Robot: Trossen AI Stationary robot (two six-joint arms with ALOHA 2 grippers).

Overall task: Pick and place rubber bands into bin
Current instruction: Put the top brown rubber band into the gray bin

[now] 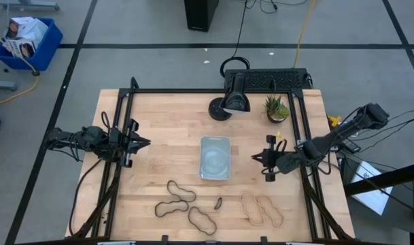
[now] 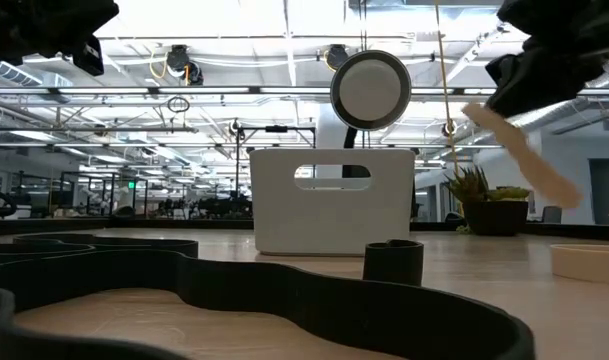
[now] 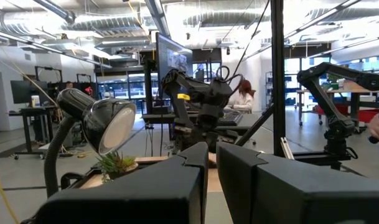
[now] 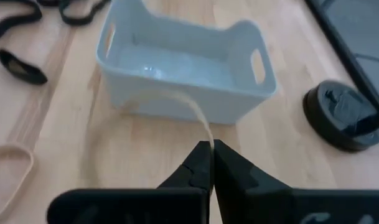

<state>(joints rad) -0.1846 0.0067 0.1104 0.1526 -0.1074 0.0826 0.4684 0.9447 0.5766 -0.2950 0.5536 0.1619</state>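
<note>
The white bin (image 1: 214,158) stands mid-table; it also shows in the right wrist view (image 4: 183,68). My right gripper (image 1: 256,158) is just to the bin's right, above the table, shut on a pale tan rubber band (image 4: 177,99). Several dark rubber bands (image 1: 174,199) and a tiny dark piece (image 1: 218,202) lie flat near the front edge. Tan bands (image 1: 261,209) lie to their right. My left gripper (image 1: 145,143) waits slightly open and empty at the table's left, well above it. My right gripper pinches the tan band between its two fingers at one point of the loop (image 4: 206,137). The fingers slant down from the table's right toward the bin. The band hangs slack below them (image 2: 524,155) and its low end looks clear of the table.
A black desk lamp (image 1: 235,95) with a round base (image 1: 220,109) and a small potted plant (image 1: 277,107) stand at the far edge behind the bin. A black frame (image 1: 193,91) runs around the table. Bare wood lies between the bin and the bands.
</note>
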